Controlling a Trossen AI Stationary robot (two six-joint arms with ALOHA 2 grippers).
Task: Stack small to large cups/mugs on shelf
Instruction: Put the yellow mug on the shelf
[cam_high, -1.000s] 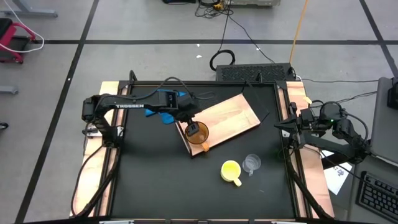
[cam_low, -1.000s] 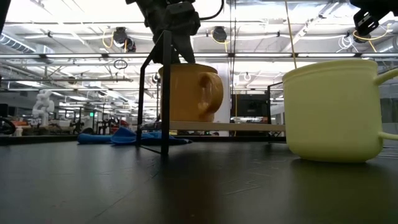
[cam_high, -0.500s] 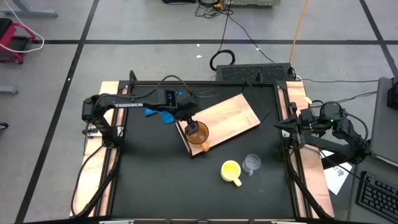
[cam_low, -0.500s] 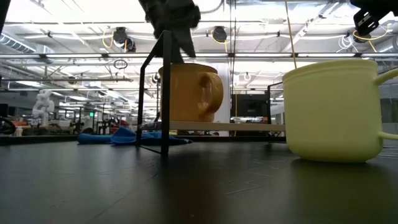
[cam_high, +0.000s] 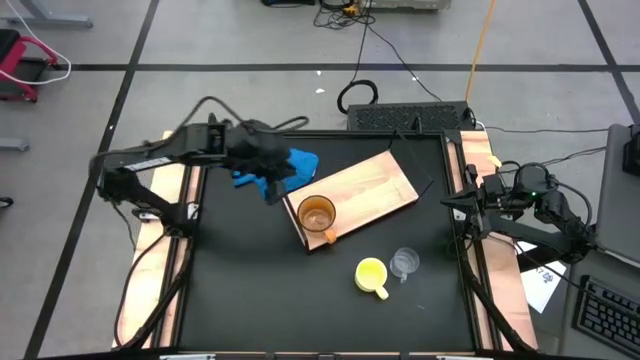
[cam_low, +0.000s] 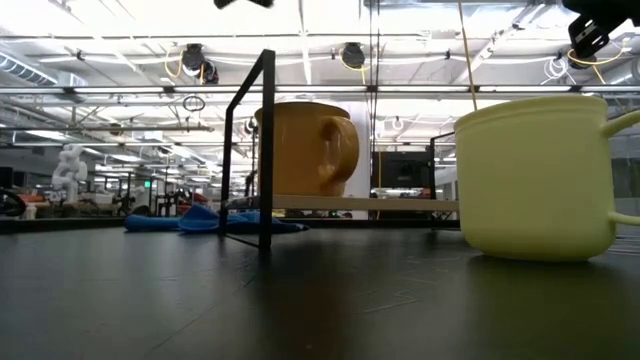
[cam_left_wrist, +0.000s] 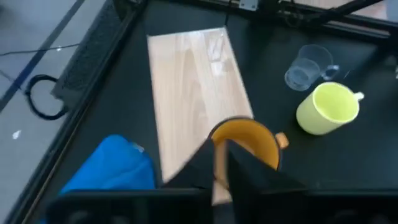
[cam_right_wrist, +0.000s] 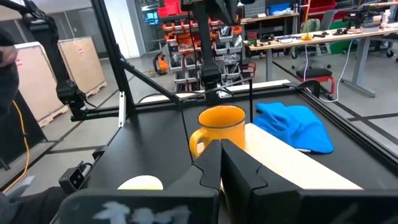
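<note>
Since a second ago the left gripper (cam_high: 272, 185) has let go of the orange mug (cam_high: 317, 214) and pulled up and back, away from the board; it now hangs over the blue cloth (cam_high: 285, 167), and in the low view it has all but left the top edge. Its jaws look drawn together with nothing between them in the left wrist view, the orange mug sitting free just ahead of them.

That mug stands upright on the near end of the wooden shelf (cam_high: 370, 180), close to the corner, handle toward the table's front; as the largest, it reads as the base of the stack. Farther out from the jaws, on the black table (cam_high: 250, 290), the yellow mug (cam_high: 370, 275) and the clear cup (cam_high: 404, 262) stand just beside each other, well apart from the shelf.

The right gripper (cam_high: 462, 207) waits at the table's right edge, fingers closed and empty.

Open tabletop lies between shelf and yellow mug, so an approach from above looks unobstructed; the clear cup standing so close is the likely snag.
</note>
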